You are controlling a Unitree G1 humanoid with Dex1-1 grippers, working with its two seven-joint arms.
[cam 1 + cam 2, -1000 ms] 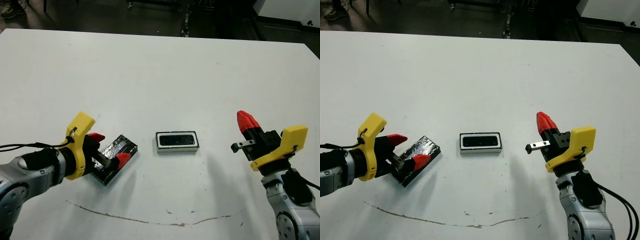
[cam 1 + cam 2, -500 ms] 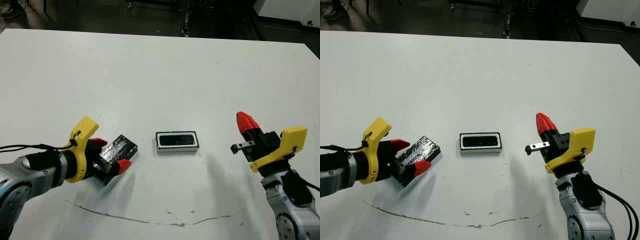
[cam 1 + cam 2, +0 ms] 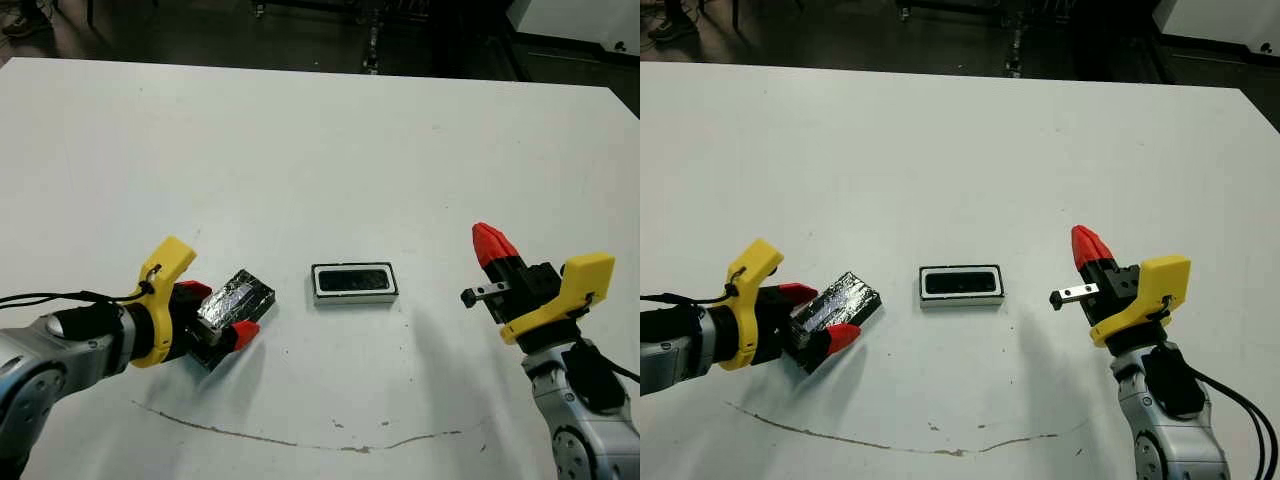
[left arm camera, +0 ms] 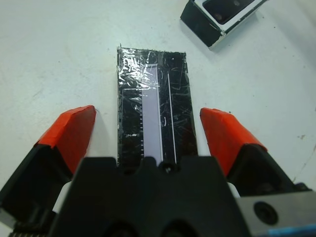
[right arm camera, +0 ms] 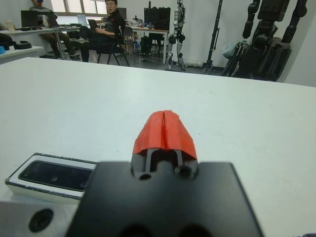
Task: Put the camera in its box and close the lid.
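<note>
The box (image 3: 355, 297), a shallow white tray, sits mid-table with the black camera (image 3: 352, 279) lying flat inside it. Left of it the lid (image 3: 238, 300), black with a crinkly shiny top, rests on the table at an angle. My left gripper (image 3: 220, 311) is open and straddles the lid's near end. In the left wrist view a red fingertip (image 4: 69, 133) stands on each side of the lid (image 4: 153, 98), with a gap to it. My right gripper (image 3: 490, 243) hovers to the right of the box, shut and holding nothing; its fingertips (image 5: 164, 131) are pressed together.
A thin dark scuff line (image 3: 300, 440) curves across the table near its front edge. Beyond the far edge, a person (image 5: 111, 29) sits among desks, and dark equipment stands (image 5: 271, 34) are behind.
My left gripper has slid a little further over the lid and its fingers have drawn closer to the lid's sides. The right arm, box and camera have not moved.
</note>
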